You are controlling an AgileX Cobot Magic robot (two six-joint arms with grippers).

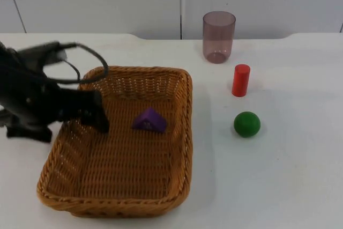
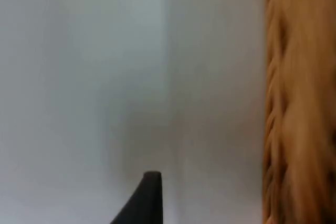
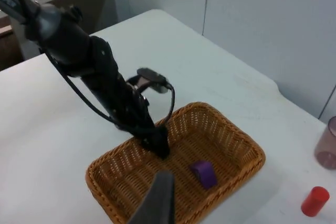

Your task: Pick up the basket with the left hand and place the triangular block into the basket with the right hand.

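Observation:
The woven basket [image 1: 185, 132] rests on the white table, left of centre. The purple triangular block [image 1: 150, 120] lies inside it on the floor, toward the far right. My left gripper [image 1: 88, 117] is at the basket's left rim, open, one finger inside the wall and the rim between the jaws. In the left wrist view the basket rim [image 2: 299, 103] stands well apart from the black fingertip [image 2: 149, 192]. My right gripper [image 3: 159, 200] hangs high above the table, looking down on the basket [image 3: 252, 150], the block [image 3: 203, 173] and the left gripper [image 3: 157, 148].
Right of the basket stand a translucent purple cup [image 1: 218, 37] at the back, a red cylinder [image 1: 240, 80] and a green ball [image 1: 247, 124]. The cup [image 3: 326, 142] and the cylinder [image 3: 315, 201] also appear in the right wrist view. The grey partition wall closes the far side.

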